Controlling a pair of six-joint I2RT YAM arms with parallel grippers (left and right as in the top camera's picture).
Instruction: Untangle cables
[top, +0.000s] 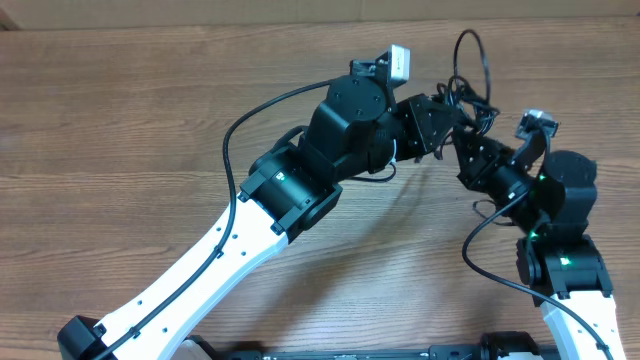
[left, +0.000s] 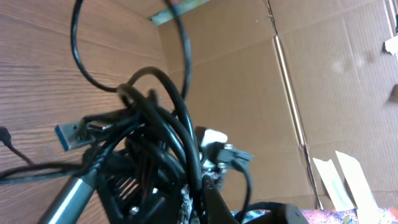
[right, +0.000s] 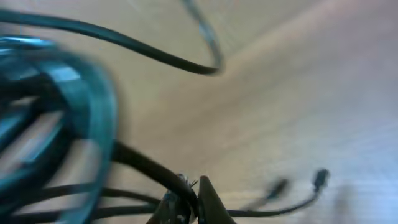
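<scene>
Left gripper (top: 440, 122): black two-finger unit, raised off the table. In its wrist view the fingers are closed in on a knot of cord that crosses right over them; the jaws look pressed onto the bundle, though the tangle hides the contact itself.

Right gripper (top: 468, 152): black, facing the left one from the right, the two nearly tip to tip. Its wrist view is badly blurred. The finger ends sit close together at the bottom edge with one cord running between them, so it reads as pinching that strand.

Thin black flexible cables (left: 163, 118): bunched in a knot between the two grippers, held clear of the surface. Several strands cross and wrap over each other. One open loop rises from the knot toward the far edge of the table. A silvery flat plug with a blue tip (left: 69, 134) sticks out of the left side of the knot in the left wrist view. Two small dark plug ends (right: 320, 178) hang in the air beyond the right gripper; detail is lost to blur.

Brown wood-grain table (top: 120, 120): carries both arms' reach. Plain brown cardboard wall (left: 249, 93): stands along the far edge behind the knot.

Thick black arm cable (top: 232, 140): arcs beside the left arm's white link (top: 210, 260), apart from the knot.
</scene>
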